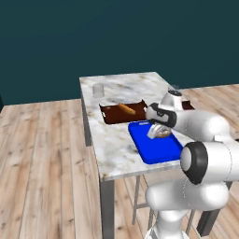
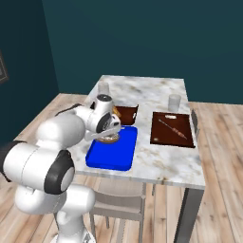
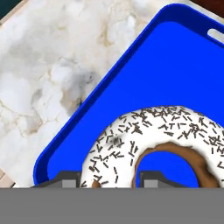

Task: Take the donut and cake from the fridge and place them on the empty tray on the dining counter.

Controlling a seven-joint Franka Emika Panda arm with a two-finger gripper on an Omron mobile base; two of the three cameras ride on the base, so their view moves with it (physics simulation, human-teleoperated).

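1. White-iced donut point(image 3: 148, 140) with dark speckles lies nearest the hand camera, its ring straddled by the two dark fingertips point(image 3: 70, 178) of the tool point(image 3: 111, 179); the tool is clamped on the near side of the ring, one tip outside the rim and one in the hole.
2. Donut is low over the blue tray point(image 3: 166, 74), at its end nearest the brown tray; whether it rests on the floor of the tray or hangs just above cannot be told; judged, it is held here because this is the drop point for the first of the two items.
3. Tray point(image 1: 154, 149) lies on the marble tabletop point(image 1: 112, 149) near its front edge, just beside a dark brown tray point(image 1: 114, 114) that carries an orange-brown pastry point(image 1: 126, 108); the blue tray holds nothing else, so the cake is judged not yet delivered.
4. A second brown tray point(image 2: 173, 129) and two pale cups point(image 2: 174, 101) stand farther off on the tabletop, well apart from the work.
5. Arm pose: the white arm point(image 1: 205, 154) reaches forward from the base with the elbow raised and the wrist bent down; the tool point(image 2: 110, 136) points steeply down onto the tray.
6. Judged next requirement: release, then a straight lift clear of the ring.
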